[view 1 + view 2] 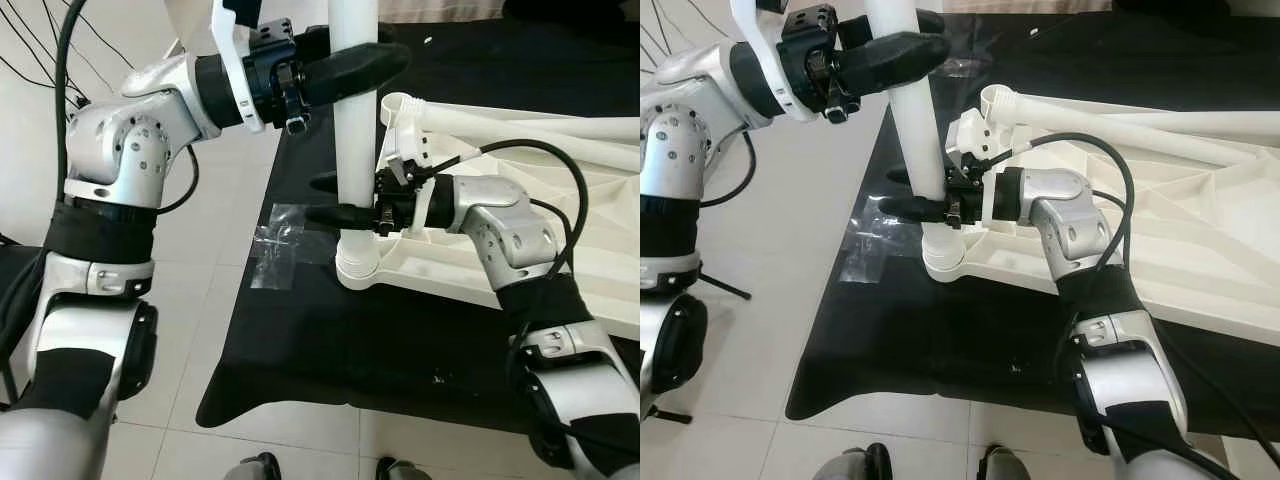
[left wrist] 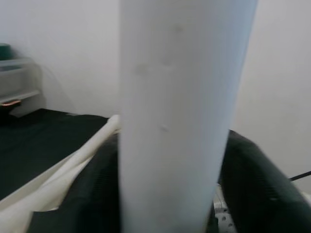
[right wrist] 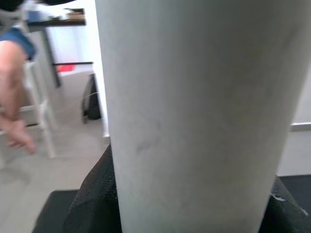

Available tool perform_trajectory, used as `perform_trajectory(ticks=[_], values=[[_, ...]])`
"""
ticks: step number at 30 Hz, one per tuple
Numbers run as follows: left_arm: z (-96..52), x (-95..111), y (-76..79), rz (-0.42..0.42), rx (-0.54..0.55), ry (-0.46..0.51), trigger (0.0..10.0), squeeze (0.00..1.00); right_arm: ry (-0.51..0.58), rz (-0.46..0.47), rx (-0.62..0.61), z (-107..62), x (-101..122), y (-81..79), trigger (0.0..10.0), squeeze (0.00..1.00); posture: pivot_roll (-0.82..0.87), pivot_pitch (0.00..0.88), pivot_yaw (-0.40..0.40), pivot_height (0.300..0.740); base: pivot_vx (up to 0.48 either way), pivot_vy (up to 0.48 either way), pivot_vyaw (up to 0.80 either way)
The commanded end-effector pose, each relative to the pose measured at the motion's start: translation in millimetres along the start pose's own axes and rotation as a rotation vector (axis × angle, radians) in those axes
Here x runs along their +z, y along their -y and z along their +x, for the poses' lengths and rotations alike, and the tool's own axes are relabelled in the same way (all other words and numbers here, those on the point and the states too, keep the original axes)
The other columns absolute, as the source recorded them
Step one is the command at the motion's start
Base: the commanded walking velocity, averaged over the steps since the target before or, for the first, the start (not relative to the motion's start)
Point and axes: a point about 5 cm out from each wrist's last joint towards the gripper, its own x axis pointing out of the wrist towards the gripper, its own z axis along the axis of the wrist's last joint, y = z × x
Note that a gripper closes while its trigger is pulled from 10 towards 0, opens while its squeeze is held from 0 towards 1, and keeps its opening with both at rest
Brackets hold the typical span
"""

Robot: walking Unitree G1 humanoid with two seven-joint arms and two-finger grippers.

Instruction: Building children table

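Note:
A white table leg point(image 1: 355, 130) stands upright in the corner socket point(image 1: 357, 268) of the overturned white tabletop point(image 1: 590, 200), which lies on a black mat point(image 1: 330, 340). High on the leg, my left gripper point(image 1: 362, 62) is shut around it, black fingers point(image 1: 902, 47) wrapping both sides. Lower down, just above the socket, my right gripper point(image 1: 335, 198) is also shut on the leg. In each wrist view the leg point(image 2: 180, 116) point(image 3: 194, 116) stands close between the black fingers point(image 2: 257, 179) point(image 3: 92, 204).
Other white legs point(image 1: 520, 125) lie across the tabletop's underside. A clear plastic bag point(image 1: 278, 243) lies on the mat's left edge. White tiled floor surrounds the mat. A person's arm point(image 3: 12, 111) is by a white stool in the right wrist view. A person's feet point(image 1: 260, 466) are on the floor beyond the mat's near edge.

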Motion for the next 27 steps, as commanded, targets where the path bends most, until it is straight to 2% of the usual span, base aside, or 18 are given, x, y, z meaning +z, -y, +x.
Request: perform_trajectory(ticks=[1, 2, 3, 4, 6, 12, 13, 14, 15, 16, 17, 18, 21, 27], values=[[7.7, 0, 4.6, -0.002, -0.057, -0.016, 10.0, 1.0, -0.016, 0.007, -0.039, 7.7, -8, -3.6, 0.0, 0.0, 0.03, 0.256, 0.081, 0.74, 0.0, 0.0, 0.0], [6.4, 0, 1.7, -0.001, -0.028, -0.004, 10.0, 1.0, -0.014, 0.012, -0.142, 6.0, -12, -3.7, 0.0, 0.0, 0.03, 0.258, 0.077, 0.74, 0.0, 0.0, 0.0], [6.4, 0, 1.7, -0.001, -0.028, -0.004, 10.0, 1.0, -0.014, 0.012, -0.142, 6.0, -12, -3.7, 0.0, 0.0, 0.03, 0.258, 0.077, 0.74, 0.0, 0.0, 0.0], [5.6, 1, 0.0, -0.001, -0.012, 0.003, 10.0, 1.0, -0.014, 0.014, -0.207, 4.5, -14, -4.5, 0.0, 0.0, 0.02, 0.257, 0.075, 0.74, 0.0, 0.0, 0.0], [5.6, 1, -0.2, -0.002, -0.011, 0.004, 10.0, 1.0, -0.014, 0.013, -0.216, 4.3, -15, -4.7, 0.0, 0.0, 0.02, 0.257, 0.075, 0.74, 0.0, 0.0, 0.0], [3.4, 3, -3.9, 0.006, 0.023, 0.001, 10.0, 1.0, -0.054, 0.019, -0.344, -1.3, -23, -9.5, 0.0, 0.0, 0.03, 0.261, 0.069, 0.74, 0.0, 0.0, 0.0], [-0.4, 4, -5.0, 0.005, 0.041, -0.001, 10.0, 0.0, -0.126, 0.074, -0.528, 3.7, -39, -21.7, 0.0, 0.0, 0.03, 0.263, 0.061, 0.74, 0.0, 0.0, 0.0], [-0.4, 4, -5.0, 0.005, 0.041, -0.001, 10.0, 0.0, -0.126, 0.074, -0.528, 3.7, -39, -21.7, 0.0, 0.0, 0.03, 0.263, 0.061, 0.74, 0.0, 0.0, 0.0], [-4.3, 5, -5.8, 0.0, 0.058, 0.002, 10.0, 0.0, -0.201, 0.099, -0.708, 5.3, -52, -35.7, 0.0, 0.0, 0.03, 0.263, 0.061, 0.74, 0.0, 0.0, 0.0], [-4.3, 5, -5.8, 0.0, 0.058, 0.002, 10.0, 0.0, -0.201, 0.099, -0.708, 5.3, -52, -35.7, 0.0, 0.0, 0.03, 0.263, 0.061, 0.74, 0.0, 0.0, 0.0], [-7.5, 6, -6.2, -0.002, 0.071, 0.002, 10.0, 0.0, -0.255, 0.121, -0.859, 5.4, -60, -48.4, 0.0, 0.0, 0.03, 0.259, 0.057, 0.74, 0.0, 0.0, 0.0], [-9.5, 5, -6.1, -0.005, 0.08, 0.004, 10.0, 0.0, -0.281, 0.119, -0.95, 6.8, -64, -58.1, 0.0, 0.0, 0.03, 0.256, 0.057, 0.74, 0.0, 0.0, 0.0], [-10.6, 5, -5.3, -0.007, 0.088, 0.006, 10.0, 0.0, -0.268, 0.112, -0.998, 10.5, -62, -64.6, 0.0, 0.0, 0.03, 0.252, 0.055, 0.74, 0.0, 0.0, 0.0], [-10.1, 3, -1.5, -0.008, 0.09, 0.009, 10.0, 0.0, -0.251, 0.082, -1.017, 13.2, -58, -64.4, 0.0, 0.0, 0.02, 0.248, 0.054, 0.74, 0.0, 0.0, 0.0]])
